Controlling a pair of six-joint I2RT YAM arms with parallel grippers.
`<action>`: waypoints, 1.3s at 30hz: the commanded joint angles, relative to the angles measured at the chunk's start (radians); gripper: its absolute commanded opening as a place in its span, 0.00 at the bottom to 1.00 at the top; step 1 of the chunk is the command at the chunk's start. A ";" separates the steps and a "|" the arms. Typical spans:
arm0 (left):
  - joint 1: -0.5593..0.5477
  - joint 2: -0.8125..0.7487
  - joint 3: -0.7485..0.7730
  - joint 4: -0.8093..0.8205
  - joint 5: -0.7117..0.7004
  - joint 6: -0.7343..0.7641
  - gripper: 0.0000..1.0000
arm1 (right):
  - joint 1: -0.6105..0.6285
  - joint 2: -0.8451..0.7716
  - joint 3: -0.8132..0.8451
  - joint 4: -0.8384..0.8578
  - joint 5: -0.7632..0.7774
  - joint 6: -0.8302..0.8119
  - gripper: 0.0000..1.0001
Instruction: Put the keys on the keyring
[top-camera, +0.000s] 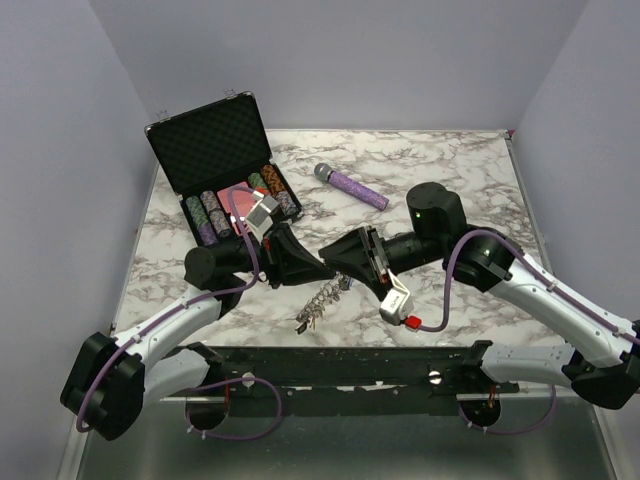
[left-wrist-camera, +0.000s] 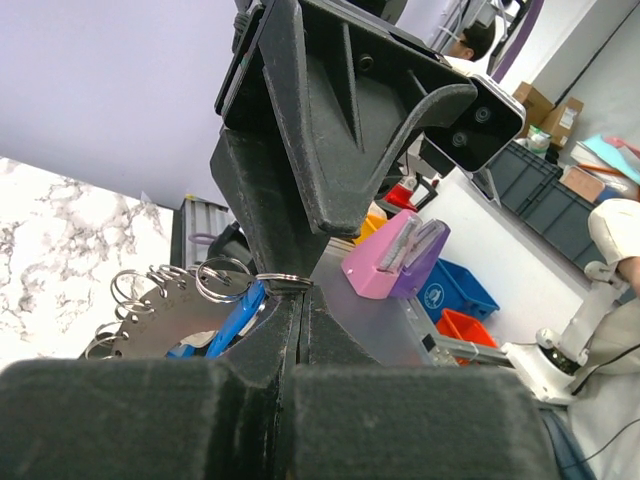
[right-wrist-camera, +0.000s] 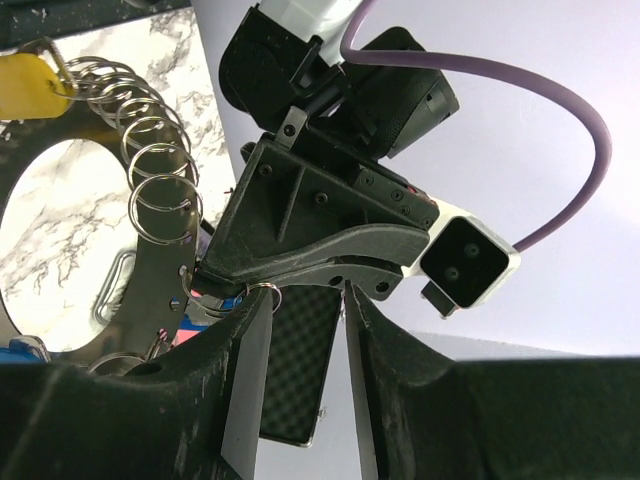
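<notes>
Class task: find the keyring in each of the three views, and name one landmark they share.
Top external: keyring at centre, over the near half of the marble table.
Left wrist: keyring lower left of centre.
Right wrist: keyring fills the left side.
Shared landmark: the marble table.

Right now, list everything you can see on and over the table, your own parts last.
table: one, white-and-grey marble, under everything.
case: one, black, open, far left of the table.
poker chips: several rows, mixed colours, inside the case.
microphone: one, purple, lying right of the case.
keyring: one, grey, edged with small split rings, between the tools.
keys: several, count unclear, yellow and blue caps showing, at the keyring.
left arm, right arm: white and black, from the near edge.
left tool: shut on the keyring, at one small split ring.
right tool: open, facing the left tool.
</notes>
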 joint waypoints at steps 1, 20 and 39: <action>-0.010 -0.047 0.037 0.344 -0.049 0.032 0.00 | -0.005 0.031 0.013 -0.115 0.128 0.011 0.45; -0.009 -0.094 -0.010 0.345 -0.112 0.062 0.00 | -0.005 0.024 0.038 -0.187 0.154 -0.014 0.53; -0.009 -0.085 -0.051 0.345 -0.100 0.052 0.00 | -0.003 0.034 0.006 -0.028 0.138 0.048 0.53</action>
